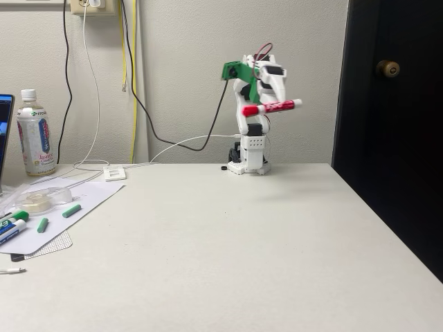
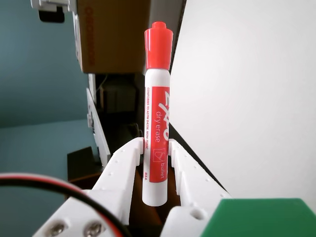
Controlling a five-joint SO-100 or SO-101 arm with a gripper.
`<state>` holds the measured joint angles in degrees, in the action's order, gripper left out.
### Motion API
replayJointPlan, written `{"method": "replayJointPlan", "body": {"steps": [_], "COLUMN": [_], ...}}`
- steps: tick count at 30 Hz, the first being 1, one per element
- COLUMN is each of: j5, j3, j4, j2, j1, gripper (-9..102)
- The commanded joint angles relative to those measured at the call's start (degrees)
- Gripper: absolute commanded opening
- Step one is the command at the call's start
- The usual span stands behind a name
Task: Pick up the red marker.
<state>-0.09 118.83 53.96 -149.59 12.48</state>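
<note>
Arm folded upright at table (image 1: 228, 242) rear, tool (image 1: 266, 108) clamped on red marker (image 1: 271, 108), marker near level, well above table, wrist view: fingers (image 2: 129, 157) pinch barrel (image 2: 156, 143)

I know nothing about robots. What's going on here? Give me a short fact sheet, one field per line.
Arm: folded upright at the far edge of the table
Gripper: shut on the red marker, fingers either side of the barrel
Marker position: lifted well above the table, roughly level in the fixed view
Marker cap: on, red
Left side of table: bottle, tape roll, green chalk pieces
Task status: marker picked up
</note>
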Motion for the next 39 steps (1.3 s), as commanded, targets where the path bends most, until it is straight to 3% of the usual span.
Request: {"method": "replayJointPlan", "body": {"steps": [1, 17, 23, 33, 39], "j5": [1.2, 2.1, 1.1, 1.0, 0.7], "j3": [5.4, 39.3, 42.9, 55.6, 55.8], "j4": [-4.2, -18.3, -20.6, -33.0, -32.4], "j2": [-7.0, -38.5, -39.1, -39.1, -39.1], "j1": [-1.8, -4.0, -4.1, -4.1, -4.0], "gripper": [0, 0, 0, 0, 0]}}
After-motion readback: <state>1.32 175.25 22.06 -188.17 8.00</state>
